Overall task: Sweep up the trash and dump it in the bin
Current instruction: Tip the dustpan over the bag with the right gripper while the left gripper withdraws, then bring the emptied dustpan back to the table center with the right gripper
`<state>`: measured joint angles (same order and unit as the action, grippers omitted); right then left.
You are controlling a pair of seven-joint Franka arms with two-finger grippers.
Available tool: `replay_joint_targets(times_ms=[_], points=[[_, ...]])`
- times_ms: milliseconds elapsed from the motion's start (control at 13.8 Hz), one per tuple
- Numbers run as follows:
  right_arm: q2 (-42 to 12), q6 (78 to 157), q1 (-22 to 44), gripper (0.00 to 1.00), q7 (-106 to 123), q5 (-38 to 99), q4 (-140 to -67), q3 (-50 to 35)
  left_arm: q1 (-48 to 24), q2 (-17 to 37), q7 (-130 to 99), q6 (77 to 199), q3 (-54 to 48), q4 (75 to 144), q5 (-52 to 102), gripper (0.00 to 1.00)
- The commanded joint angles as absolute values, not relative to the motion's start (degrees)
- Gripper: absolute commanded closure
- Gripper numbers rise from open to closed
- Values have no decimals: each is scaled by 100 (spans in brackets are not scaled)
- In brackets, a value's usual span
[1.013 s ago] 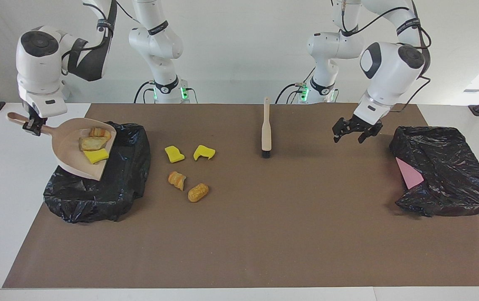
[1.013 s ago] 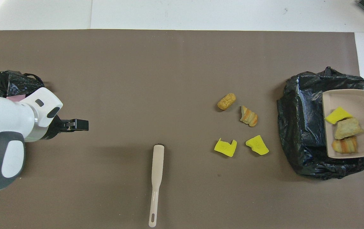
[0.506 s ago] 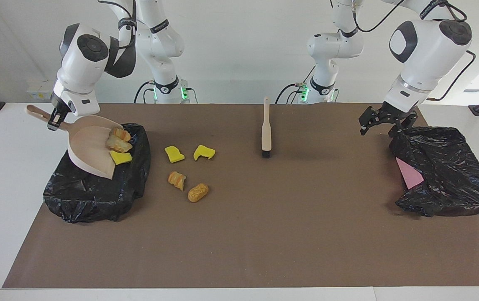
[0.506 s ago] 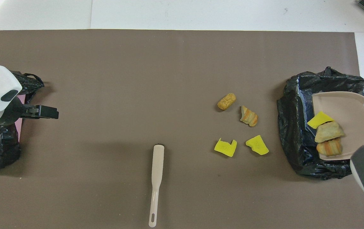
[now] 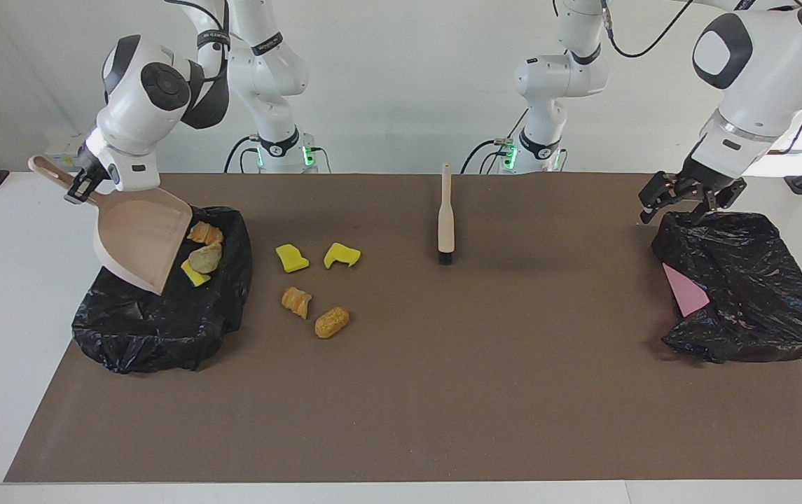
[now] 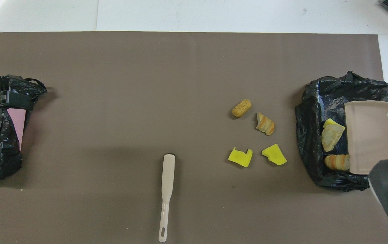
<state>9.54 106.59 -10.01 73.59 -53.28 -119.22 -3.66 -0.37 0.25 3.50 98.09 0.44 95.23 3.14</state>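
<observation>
Two grippers: each is over a black bag at its own arm's end of the table.
Right gripper (image 5: 80,187): clamped on the handle of a beige plastic dustpan (image 5: 140,238), which is tilted steeply over the black bin bag (image 5: 162,315) at the right arm's end.
Left gripper (image 5: 688,199): fingers spread wide, nothing held, over the crumpled black bag (image 5: 744,287) at the left arm's end.
Trash in the bag: three pieces are seen at the dustpan's lip, inside the bag's opening: a striped bread-like lump (image 6: 337,162), a pale beige lump (image 6: 330,139), a yellow sponge chunk (image 6: 332,122).
Trash on the mat: two yellow sponge chunks (image 5: 292,258) (image 5: 342,255) and two orange-brown bread lumps (image 5: 296,302) (image 5: 331,323) are left beside the bin bag, toward the table's middle.
Brush (image 5: 445,217): pale, long-handled, laid flat near mid-table, bristles pointing away from the robots.
Pink sheet (image 5: 684,290): flat, partly tucked under the other bag.
Surface: smooth brown mat (image 5: 443,392) on a white table.
</observation>
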Motion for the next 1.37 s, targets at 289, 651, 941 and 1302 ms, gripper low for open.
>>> replay_joint_targets(times_ms=[289,651,941,1302], points=[[827,9951,-239,100,7286,-5564,-10997,-431,-315,141,334,9448,-97,9255,123,0],[159,9563,272,100,6762,-4441,-9943,-510,-343,88,369,9202,-158,9228,-53,0],[-490,9012,1009,100,4901,-3649,-9196,-518,-343,35,369,9211,-176,9290,-26,0],[-1843,8262,1818,100,2080,-2420,-7622,-510,-325,26,325,9167,-176,9316,9,0]])
